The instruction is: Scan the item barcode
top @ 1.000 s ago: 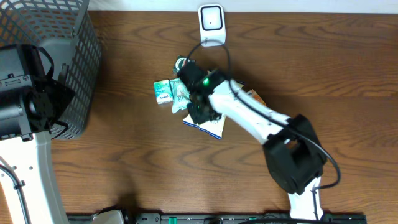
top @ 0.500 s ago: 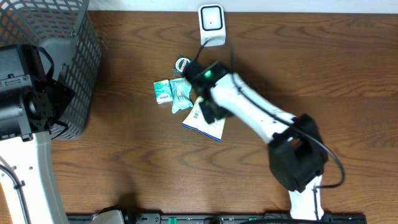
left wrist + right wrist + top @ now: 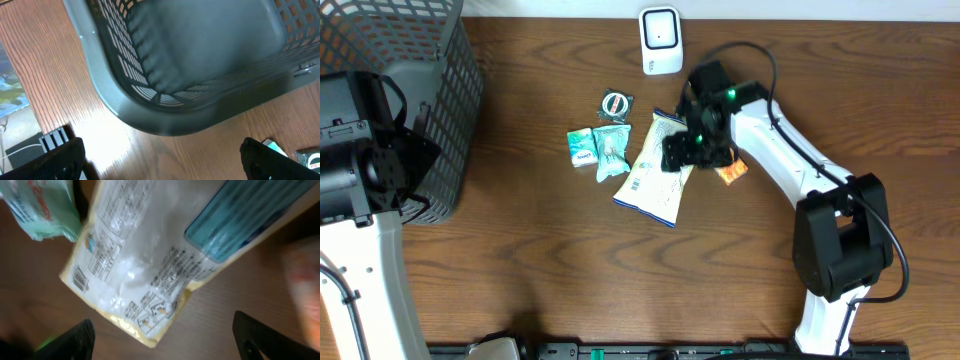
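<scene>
The right gripper [image 3: 165, 340] is spread wide with nothing between its fingers [image 3: 82, 335]. It is poised over the upper right edge of the snack bag [image 3: 653, 172], which lies flat on the wooden table [image 3: 520, 260], stretching from the fingers toward 7 o'clock, at 6 o'clock from the white barcode scanner [image 3: 660, 40]. The bag is pale and glossy, with blocks of small print, a teal band at one end and a barcode [image 3: 80, 278] near one corner. The left gripper [image 3: 165, 160] is equally wide and empty beside the grey mesh basket [image 3: 140, 65].

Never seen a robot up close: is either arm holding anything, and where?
Nothing is held. The right gripper hangs open over the white packet; the left gripper is open beside the basket.
</scene>
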Available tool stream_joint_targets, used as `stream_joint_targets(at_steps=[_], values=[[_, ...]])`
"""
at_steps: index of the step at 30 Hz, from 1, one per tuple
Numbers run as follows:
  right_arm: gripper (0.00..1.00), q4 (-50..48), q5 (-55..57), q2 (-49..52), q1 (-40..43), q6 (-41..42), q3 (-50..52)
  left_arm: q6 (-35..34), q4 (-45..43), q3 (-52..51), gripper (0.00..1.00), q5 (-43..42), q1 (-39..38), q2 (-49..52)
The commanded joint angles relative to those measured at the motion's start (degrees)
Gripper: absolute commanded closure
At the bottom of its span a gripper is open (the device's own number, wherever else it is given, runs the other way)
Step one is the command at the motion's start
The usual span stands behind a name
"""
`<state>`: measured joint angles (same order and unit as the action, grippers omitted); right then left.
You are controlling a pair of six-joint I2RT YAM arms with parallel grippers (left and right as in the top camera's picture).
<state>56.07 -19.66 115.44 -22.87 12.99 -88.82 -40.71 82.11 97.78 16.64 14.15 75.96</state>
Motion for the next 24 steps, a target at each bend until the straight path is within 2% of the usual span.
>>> stream_joint_targets(at_steps=[1, 6, 15, 20, 21, 24], values=[[0.16, -3.4, -7.9, 0.1, 1.2, 3.3, 5.4, -0.5, 0.1, -0.1, 0.02, 0.6, 0.3, -0.4], [0.14, -10.1, -7.9, 0.1, 2.2, 10.7, 11.0, -0.5, 0.1, -0.1, 0.02, 0.6, 0.3, -0.4], [0.14, -28.7, -7.5, 0.4, 1.6, 23.7, 19.4, -0.5, 0.1, -0.1, 0.02, 0.6, 0.3, -0.4], [0.22, -39.2, -7.5, 3.6, 0.0, 27.7, 22.4, -0.5, 0.1, -0.1, 0.02, 0.6, 0.3, -0.4], [0.32, -40.5, -7.5, 4.5, -0.2, 27.7, 22.4, -0.5, 0.1, -0.1, 0.03, 0.6, 0.3, -0.4], [0.78, -42.1, -7.7, 5.7, -0.3, 27.6, 22.4, -0.5, 0.1, -0.1, 0.02, 0.6, 0.3, -0.4]])
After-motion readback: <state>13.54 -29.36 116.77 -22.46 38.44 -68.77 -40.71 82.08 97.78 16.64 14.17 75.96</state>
